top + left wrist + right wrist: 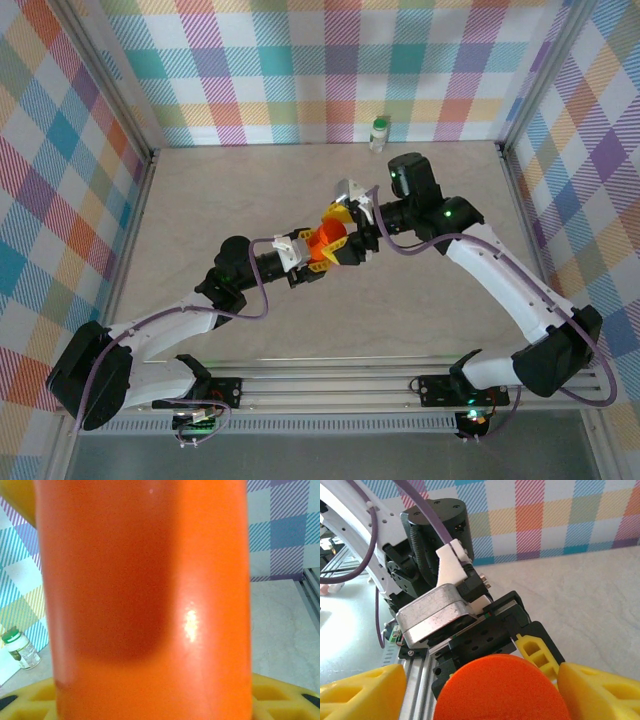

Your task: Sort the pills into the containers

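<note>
Above the middle of the table, my left gripper is shut on the body of the bright orange vial. In the left wrist view the vial sits very close, with the yellow fingertips at the bottom and the left gripper clamped around it. My right gripper faces the vial's round end. The right gripper stands open, its yellow fingers to either side of that end, with a gap on the left. The pills are out of view.
A small white bottle with a green cap stands upright at the back wall, also seen in the left wrist view. Checked walls close in the table on three sides. The arms' mounting rail runs along the near edge.
</note>
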`<state>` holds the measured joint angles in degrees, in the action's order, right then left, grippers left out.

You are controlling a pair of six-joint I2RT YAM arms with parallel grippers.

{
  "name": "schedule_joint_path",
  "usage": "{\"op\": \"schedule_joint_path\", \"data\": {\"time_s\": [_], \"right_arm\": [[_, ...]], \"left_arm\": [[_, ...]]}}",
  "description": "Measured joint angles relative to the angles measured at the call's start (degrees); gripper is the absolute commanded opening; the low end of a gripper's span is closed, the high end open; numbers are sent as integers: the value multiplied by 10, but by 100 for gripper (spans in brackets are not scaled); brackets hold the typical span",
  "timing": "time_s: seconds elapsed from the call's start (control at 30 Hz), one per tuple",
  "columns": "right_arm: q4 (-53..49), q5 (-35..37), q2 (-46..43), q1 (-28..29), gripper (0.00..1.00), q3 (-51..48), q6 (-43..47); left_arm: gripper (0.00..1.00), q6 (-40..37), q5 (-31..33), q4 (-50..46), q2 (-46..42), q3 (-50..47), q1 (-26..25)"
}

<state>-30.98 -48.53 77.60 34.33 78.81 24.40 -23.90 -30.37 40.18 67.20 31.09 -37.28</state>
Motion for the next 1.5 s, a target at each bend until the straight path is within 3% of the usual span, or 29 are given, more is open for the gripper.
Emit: {"op": "schedule_joint_path", "data": {"time_s": [0.23,0.53,0.77,1.07,1.5], "right_arm": [[9,4,-9,0,95,-8,-17],[80,127,-49,0,97,-30,-94],[154,191,-53,0,97,-51,-204],[179,274,-52,0,96,-51,-310],[162,312,5,0,91,-26,-422]], "left_arm": [[0,0,10,0,1,0,0],[0,1,44,-30,2,0,0],[0,6,93,-39,-28,-14,0],[0,18,150,-41,-49,-17,0],[0,20,197,-40,-59,-27,0]]}}
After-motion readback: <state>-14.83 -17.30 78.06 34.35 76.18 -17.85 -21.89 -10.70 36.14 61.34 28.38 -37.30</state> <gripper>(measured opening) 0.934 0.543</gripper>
